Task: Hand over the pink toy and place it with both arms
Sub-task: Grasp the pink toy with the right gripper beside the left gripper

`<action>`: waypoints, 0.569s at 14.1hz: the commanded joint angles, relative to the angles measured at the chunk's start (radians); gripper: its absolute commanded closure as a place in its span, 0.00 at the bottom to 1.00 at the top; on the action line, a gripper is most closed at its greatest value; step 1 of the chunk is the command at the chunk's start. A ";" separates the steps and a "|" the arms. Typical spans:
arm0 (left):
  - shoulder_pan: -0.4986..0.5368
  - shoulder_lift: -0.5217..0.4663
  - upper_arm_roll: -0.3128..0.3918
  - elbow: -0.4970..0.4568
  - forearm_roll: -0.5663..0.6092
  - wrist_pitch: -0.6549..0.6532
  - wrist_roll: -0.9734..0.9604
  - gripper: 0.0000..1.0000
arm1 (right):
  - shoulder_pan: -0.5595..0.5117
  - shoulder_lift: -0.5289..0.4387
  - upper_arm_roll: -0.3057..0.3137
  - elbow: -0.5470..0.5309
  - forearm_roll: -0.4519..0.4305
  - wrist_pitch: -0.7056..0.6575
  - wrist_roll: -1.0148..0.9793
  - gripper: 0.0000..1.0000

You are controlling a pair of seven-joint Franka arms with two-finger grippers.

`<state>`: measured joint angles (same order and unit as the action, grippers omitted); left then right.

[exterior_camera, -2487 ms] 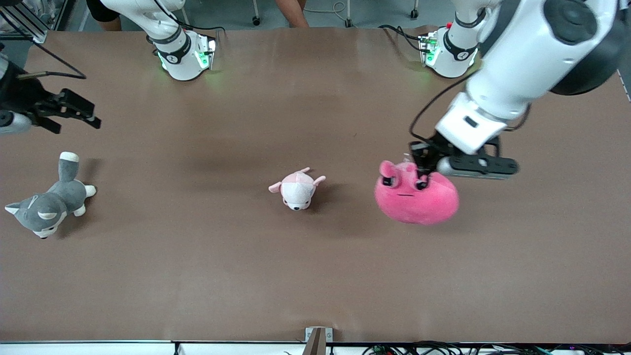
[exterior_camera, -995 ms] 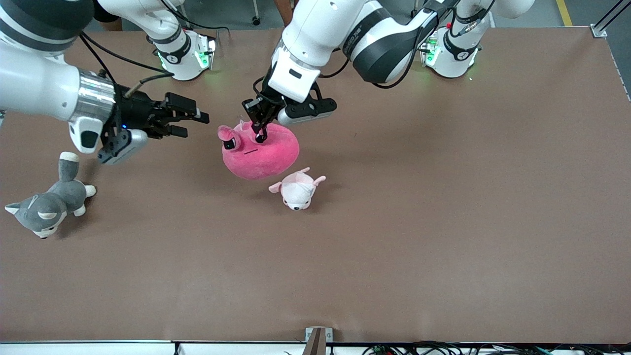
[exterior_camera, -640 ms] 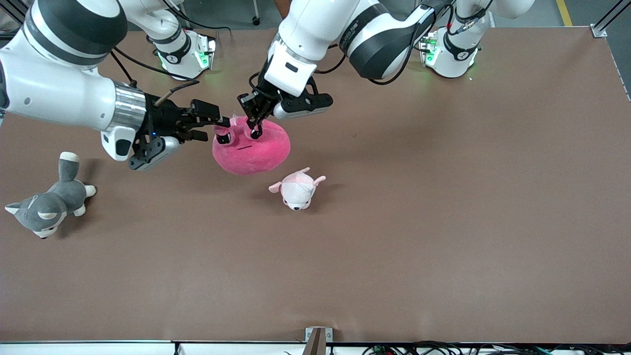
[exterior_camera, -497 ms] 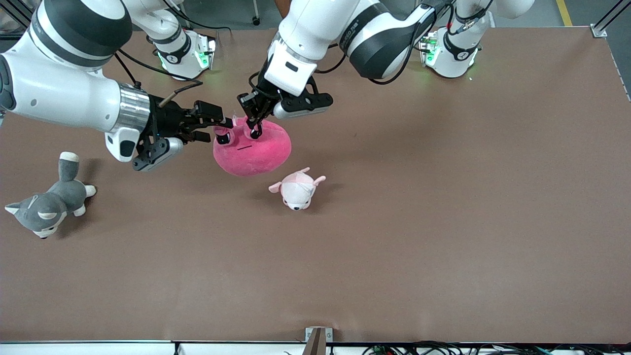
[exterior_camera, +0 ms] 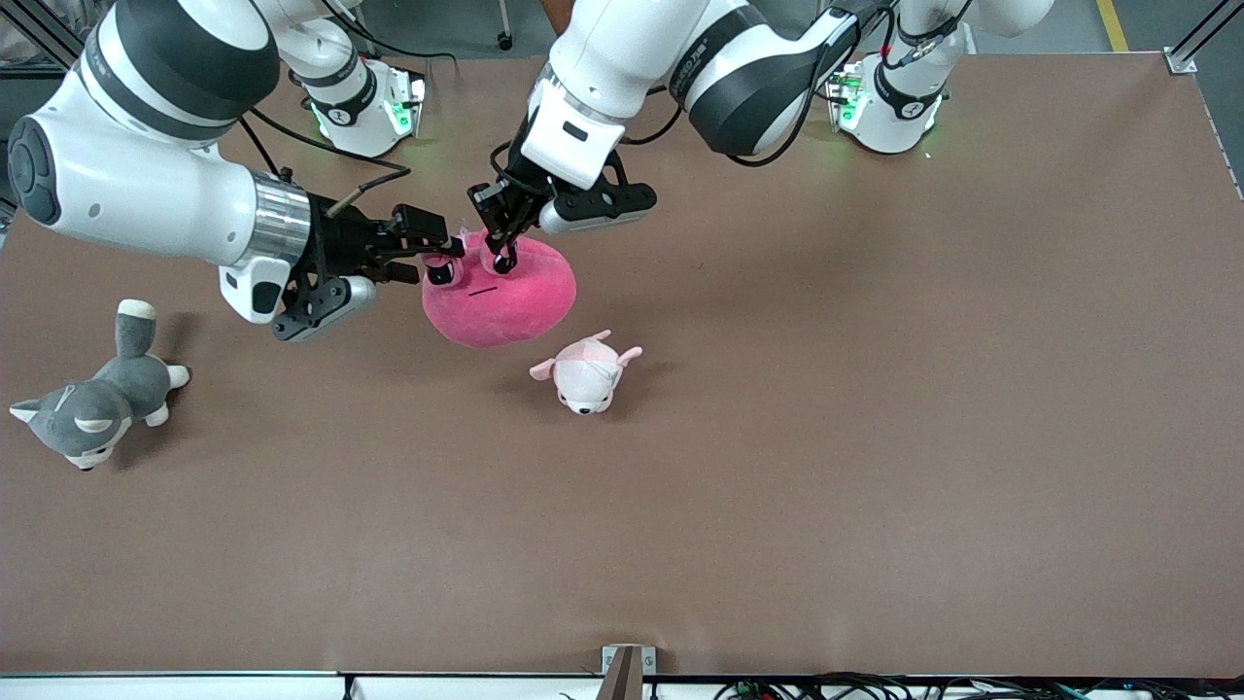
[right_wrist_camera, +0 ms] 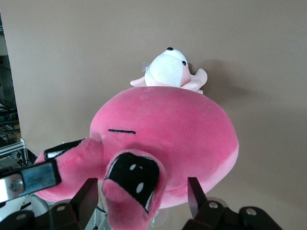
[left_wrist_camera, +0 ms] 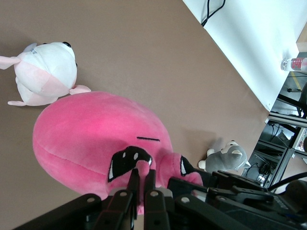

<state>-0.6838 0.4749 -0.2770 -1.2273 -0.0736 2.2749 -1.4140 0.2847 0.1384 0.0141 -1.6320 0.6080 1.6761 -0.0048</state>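
The pink toy (exterior_camera: 505, 297) hangs above the middle of the table, black eyes facing the front camera. My left gripper (exterior_camera: 503, 255) is shut on one of its top nubs, a grip that shows in the left wrist view (left_wrist_camera: 142, 181) with the pink toy (left_wrist_camera: 91, 139) below. My right gripper (exterior_camera: 437, 256) is open, its fingers on either side of the toy's other eye nub. In the right wrist view, the right gripper (right_wrist_camera: 141, 199) straddles that nub of the pink toy (right_wrist_camera: 177, 129) without pinching it.
A small pale pink-and-white plush (exterior_camera: 586, 372) lies on the table just nearer the front camera than the pink toy. A grey-and-white husky plush (exterior_camera: 92, 403) lies at the right arm's end. The brown table (exterior_camera: 875, 437) is bare elsewhere.
My left arm carried the pink toy from its own end to the table's middle. My right gripper moved in and now has its open fingers around the toy's eye nub.
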 commanded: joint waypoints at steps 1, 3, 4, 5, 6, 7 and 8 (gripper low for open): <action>-0.007 -0.004 0.005 0.009 -0.015 0.003 -0.011 1.00 | 0.016 -0.002 -0.009 0.004 -0.013 0.007 0.016 0.27; -0.010 -0.002 0.007 0.009 -0.015 0.003 -0.011 1.00 | 0.013 0.001 -0.009 0.004 -0.013 -0.009 0.016 0.72; -0.010 -0.002 0.007 0.009 -0.015 0.003 -0.011 1.00 | 0.013 0.000 -0.009 0.006 -0.013 -0.009 0.017 0.91; -0.010 -0.001 0.007 0.009 -0.015 0.003 -0.008 1.00 | 0.014 0.000 -0.009 0.006 -0.011 -0.007 0.028 0.96; -0.010 -0.001 0.007 0.009 -0.015 0.003 -0.008 1.00 | 0.014 0.000 -0.009 0.007 -0.010 -0.006 0.037 0.97; -0.008 -0.001 0.007 0.009 -0.015 0.003 -0.008 1.00 | 0.014 0.000 -0.009 0.007 -0.008 -0.006 0.039 0.98; -0.008 -0.001 0.007 0.009 -0.015 0.003 -0.008 0.99 | 0.014 0.000 -0.009 0.007 -0.008 -0.006 0.039 0.98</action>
<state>-0.6839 0.4749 -0.2767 -1.2278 -0.0736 2.2748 -1.4140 0.2882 0.1386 0.0127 -1.6320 0.6070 1.6743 0.0099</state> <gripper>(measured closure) 0.934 0.797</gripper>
